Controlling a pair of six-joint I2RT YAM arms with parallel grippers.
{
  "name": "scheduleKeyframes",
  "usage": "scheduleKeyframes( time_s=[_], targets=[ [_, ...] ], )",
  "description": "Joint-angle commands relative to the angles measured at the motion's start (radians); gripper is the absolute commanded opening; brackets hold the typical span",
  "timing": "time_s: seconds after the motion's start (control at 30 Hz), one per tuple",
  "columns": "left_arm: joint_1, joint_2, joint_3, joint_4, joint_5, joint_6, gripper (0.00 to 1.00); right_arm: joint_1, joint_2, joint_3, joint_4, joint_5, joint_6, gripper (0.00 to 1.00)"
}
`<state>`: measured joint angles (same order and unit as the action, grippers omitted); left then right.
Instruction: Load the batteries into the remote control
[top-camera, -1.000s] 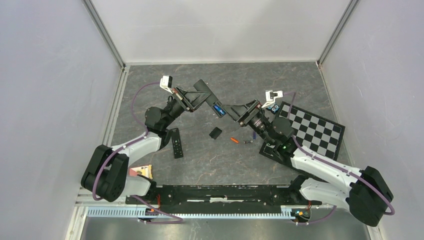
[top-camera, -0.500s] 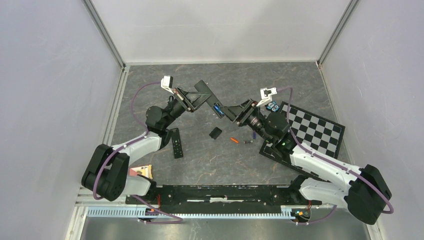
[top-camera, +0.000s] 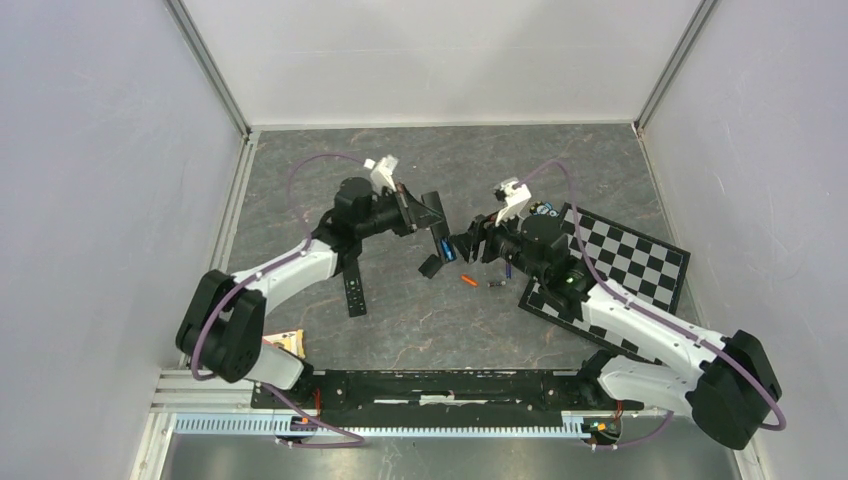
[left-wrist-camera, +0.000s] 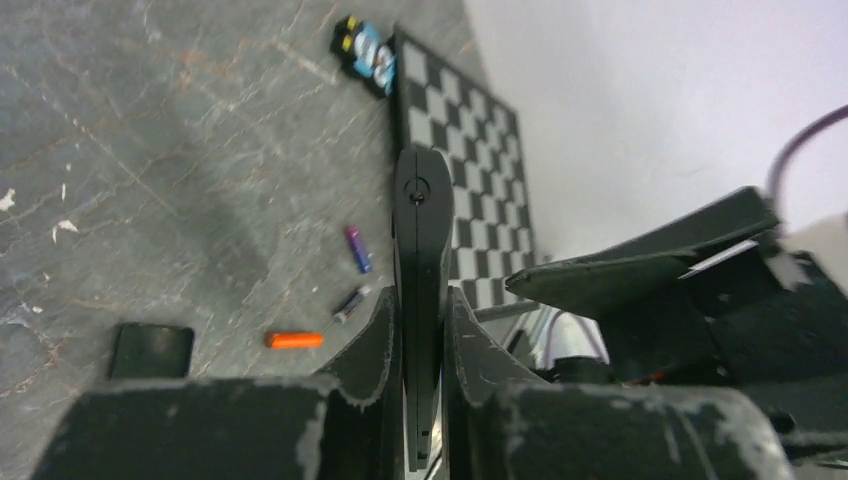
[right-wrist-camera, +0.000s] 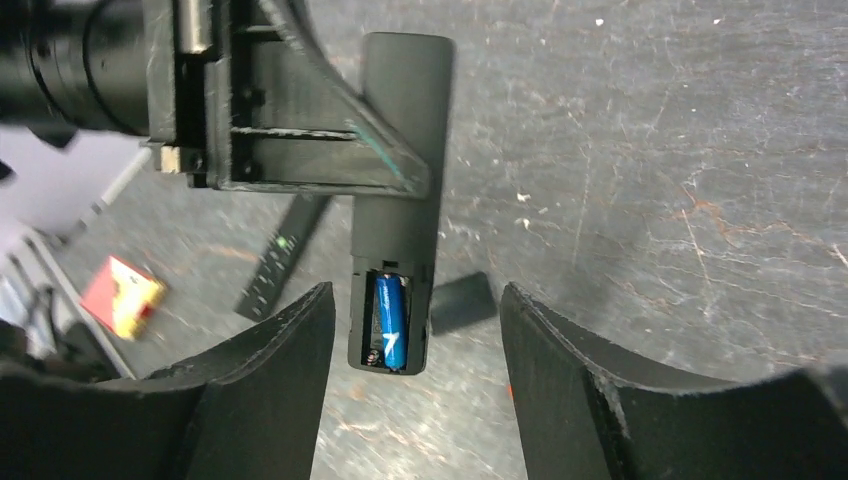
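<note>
Counts: 2 remotes, 4 batteries, 1 cover, 1 board, 1 packet, 1 small item. All places are given from the cover, a flat black rectangle on the table.

1 red-yellow packet: nearest the bases, well left of the cover.

Second remote: flat on the table, left of the cover, apart from it.

3 loose batteries, all right of the cover, none touching it:
- orange battery: closest to the cover, slightly nearer the bases.
- dark battery: silver tip, just past the orange one.
- purple battery: further right again, and further from the bases than the dark one.

1 checkerboard: well right of the cover, beyond the loose batteries.

Remote: off the table, just beyond and over the cover. Its back compartment is open at the end pointing toward the cover.

Blue battery: the 4th, seated in one side of that compartment.

Left gripper: fingers clamped tight on the remote's two flat faces, gripping it edge-on.

Right gripper: just right of the remote, jaws spread wide. The compartment end sits between them in the wrist view with a gap on each side. It grips nothing.

1 blue-yellow item: farthest, at the checkerboard's far corner, well right of and beyond the cover. Too small to identify.
</note>
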<state>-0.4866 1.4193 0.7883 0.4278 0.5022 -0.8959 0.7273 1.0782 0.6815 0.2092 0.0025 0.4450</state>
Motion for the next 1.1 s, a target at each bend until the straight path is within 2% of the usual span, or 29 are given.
scheduleKeyframes(
  time_s=[0.0, 0.13, 0.33, 0.63, 0.77, 0.93, 1.07],
  targets=[
    [-0.067, 0.094, 0.134, -0.309, -0.062, 0.226, 0.02, 0.000, 0.039, -0.011, -0.047, -0.069, -0.232, 0.66],
    [-0.109, 0.188, 0.233, -0.474, -0.162, 0.293, 0.02, 0.000, 0.091, -0.057, -0.010, -0.088, -0.212, 0.64],
    [-0.183, 0.308, 0.382, -0.666, -0.337, 0.353, 0.02, 0.000, 0.129, -0.135, 0.000, 0.035, -0.048, 0.52],
    [-0.370, 0.446, 0.636, -0.983, -0.805, 0.416, 0.02, -0.012, 0.001, -0.298, -0.063, 0.201, 0.238, 0.51],
    [-0.429, 0.513, 0.725, -1.064, -0.913, 0.421, 0.02, -0.025, -0.054, -0.335, -0.103, 0.259, 0.278, 0.52],
    [-0.484, 0.609, 0.840, -1.164, -1.075, 0.434, 0.02, -0.033, -0.062, -0.343, -0.095, 0.227, 0.261, 0.53],
    [-0.498, 0.661, 0.892, -1.207, -1.111, 0.434, 0.02, -0.032, -0.061, -0.360, -0.046, 0.160, 0.269, 0.53]
  ],
)
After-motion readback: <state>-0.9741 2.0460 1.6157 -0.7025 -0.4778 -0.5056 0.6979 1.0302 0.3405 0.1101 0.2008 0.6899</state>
